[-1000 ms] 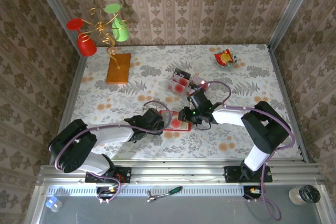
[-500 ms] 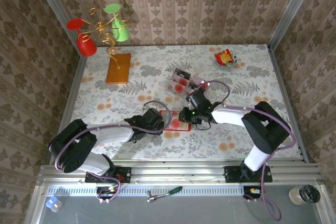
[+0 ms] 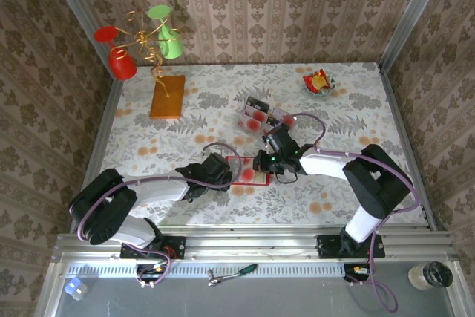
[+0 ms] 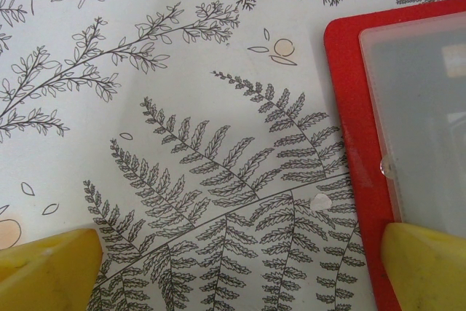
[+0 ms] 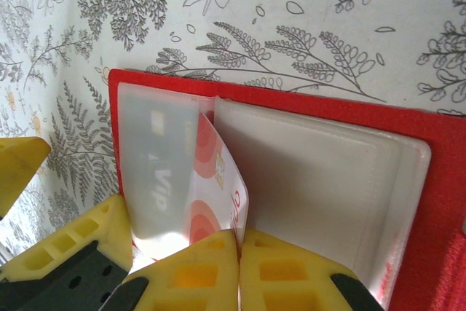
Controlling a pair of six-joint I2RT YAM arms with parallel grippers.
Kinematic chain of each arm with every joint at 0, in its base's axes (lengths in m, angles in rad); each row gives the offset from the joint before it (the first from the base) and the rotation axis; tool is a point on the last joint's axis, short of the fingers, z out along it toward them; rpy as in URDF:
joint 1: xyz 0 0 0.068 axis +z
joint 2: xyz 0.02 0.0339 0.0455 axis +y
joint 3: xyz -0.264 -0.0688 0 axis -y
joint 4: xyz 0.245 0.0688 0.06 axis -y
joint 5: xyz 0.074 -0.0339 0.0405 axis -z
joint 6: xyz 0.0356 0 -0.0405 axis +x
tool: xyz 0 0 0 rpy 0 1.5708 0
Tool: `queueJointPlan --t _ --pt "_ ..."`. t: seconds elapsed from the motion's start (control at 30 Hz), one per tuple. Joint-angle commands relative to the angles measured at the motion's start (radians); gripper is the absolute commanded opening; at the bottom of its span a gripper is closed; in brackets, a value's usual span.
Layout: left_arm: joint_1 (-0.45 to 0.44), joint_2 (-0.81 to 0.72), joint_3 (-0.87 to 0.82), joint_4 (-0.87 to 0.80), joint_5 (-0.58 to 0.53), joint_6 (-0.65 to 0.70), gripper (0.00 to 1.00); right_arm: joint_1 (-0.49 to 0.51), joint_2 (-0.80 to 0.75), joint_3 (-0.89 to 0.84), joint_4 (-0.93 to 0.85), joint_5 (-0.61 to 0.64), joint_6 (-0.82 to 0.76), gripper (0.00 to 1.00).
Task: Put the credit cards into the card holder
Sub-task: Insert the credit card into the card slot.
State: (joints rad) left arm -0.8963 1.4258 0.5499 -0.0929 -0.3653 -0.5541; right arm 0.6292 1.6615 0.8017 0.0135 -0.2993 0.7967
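Right wrist view: right gripper (image 5: 237, 253) pinches a bowed credit card (image 5: 215, 172), partly under a clear pocket (image 5: 156, 143) of the open card holder (image 5: 328, 111). Left gripper (image 4: 240, 267), spread wide, straddles its left edge; spare credit cards (image 3: 254, 115) lie farther back.

A fern-and-flower cloth (image 3: 148, 146) covers the table. An orange-brown block (image 3: 167, 96) lies flat at far left, with a gold wire stand (image 3: 152, 35) on top of it carrying a red glass (image 3: 121, 62) and a green glass (image 3: 170, 44). A red-yellow wrapper (image 3: 318, 82) sits far right. A green-handled tool (image 3: 234, 273) lies on the near rail
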Motion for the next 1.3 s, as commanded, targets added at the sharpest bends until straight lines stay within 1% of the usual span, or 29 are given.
queueJointPlan --t 0.0,0.07,0.1,0.63,1.0,1.27 --pt "0.000 0.010 -0.021 -0.021 0.005 0.000 1.00 -0.003 -0.009 -0.004 -0.011 0.002 0.007 0.06" --pt "-0.001 0.008 -0.022 -0.021 0.003 0.000 1.00 -0.009 -0.006 -0.012 -0.006 -0.006 0.006 0.01" --pt "0.000 0.009 -0.021 -0.021 0.003 0.000 1.00 -0.013 -0.005 -0.017 -0.002 -0.012 0.004 0.00" --pt "0.000 0.013 -0.021 -0.021 0.002 0.001 1.00 -0.029 0.001 -0.058 0.015 -0.035 -0.007 0.00" --pt "0.000 0.012 -0.021 -0.018 0.002 -0.003 1.00 -0.054 0.039 -0.030 -0.007 -0.110 -0.047 0.00" --pt "-0.001 0.015 -0.021 -0.018 0.001 -0.003 1.00 -0.060 0.070 -0.006 -0.022 -0.130 -0.060 0.00"
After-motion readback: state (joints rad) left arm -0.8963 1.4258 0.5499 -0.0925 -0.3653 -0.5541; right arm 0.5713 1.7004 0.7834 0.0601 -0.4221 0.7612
